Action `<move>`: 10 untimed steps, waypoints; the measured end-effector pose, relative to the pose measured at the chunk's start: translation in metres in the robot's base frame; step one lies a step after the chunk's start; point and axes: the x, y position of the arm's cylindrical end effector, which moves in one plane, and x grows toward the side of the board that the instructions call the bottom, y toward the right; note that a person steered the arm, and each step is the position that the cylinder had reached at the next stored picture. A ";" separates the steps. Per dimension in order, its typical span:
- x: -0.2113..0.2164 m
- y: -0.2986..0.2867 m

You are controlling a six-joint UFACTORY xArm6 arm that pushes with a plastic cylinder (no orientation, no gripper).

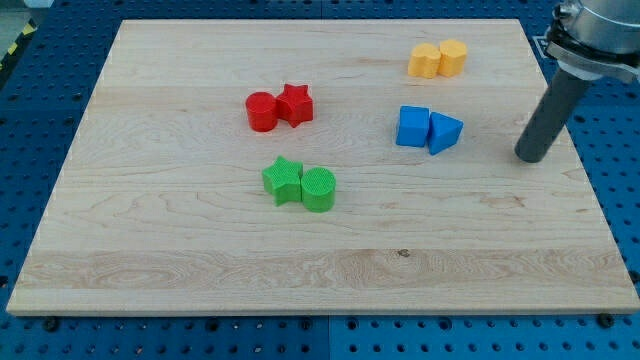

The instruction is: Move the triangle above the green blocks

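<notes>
My tip [531,157] sits on the board right of the blue triangle [444,132], apart from it; no pincer shows, and my arm's cut off at the top.

Pale wooden board [200,250] on blue, seemingly perforated base [620,210]

The board [200,250] is pale wood with fine grain, smooth and matt. The green star [283,181] and green cylinder [318,190] look like matt plastic with ribbed tops (the blue triangle [444,132] seems smoother). My tip [531,157] ends a dark, dull rod, faintly sheened.
</notes>
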 end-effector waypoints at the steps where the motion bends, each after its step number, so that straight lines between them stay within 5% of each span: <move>1: -0.015 -0.015; 3: -0.039 -0.049; 10: 0.002 -0.140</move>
